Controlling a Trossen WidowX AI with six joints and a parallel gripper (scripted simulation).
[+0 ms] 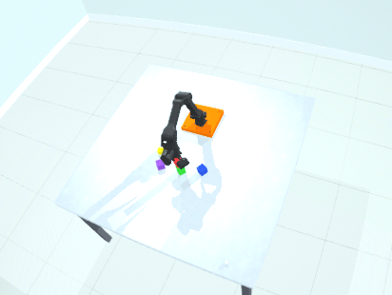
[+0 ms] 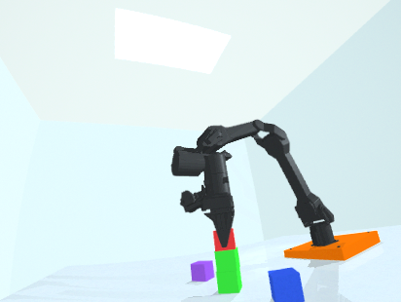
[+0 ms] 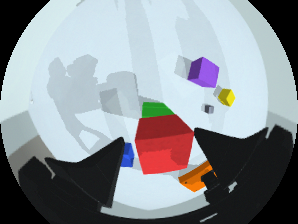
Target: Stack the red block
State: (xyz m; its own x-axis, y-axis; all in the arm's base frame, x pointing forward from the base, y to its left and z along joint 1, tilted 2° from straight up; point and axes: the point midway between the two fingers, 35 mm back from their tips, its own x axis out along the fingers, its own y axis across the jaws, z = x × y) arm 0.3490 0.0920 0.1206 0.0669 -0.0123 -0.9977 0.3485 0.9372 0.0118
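Atop the green tower (image 2: 228, 271), the red block (image 2: 224, 240) sat squarely, its lower face touching the tower's top and its sides roughly in line with the column below. Your tool (image 2: 224, 233) hung straight down over it, spread nearly to its full width, gripping nothing; in the wrist view the two dark fingers stood apart from the block's sides with pale counter showing in the gaps. That vertical pose made sense to me: it would let the block drop flat onto the tower, and with the fingers wide, nothing dragged sideways on it. The fingertips bracketed the block's upper part, so I judged a straight upward lift the safest retreat, since any sideways drift could clip it and topple the stack. The purple block (image 2: 201, 271) and blue block (image 2: 286, 284) lay on the counter (image 1: 257, 157) either side of the tower, near but apart from it, with the yellow block (image 3: 226, 96) farther off. The arm's orange base plate (image 2: 336, 245) stood well clear.
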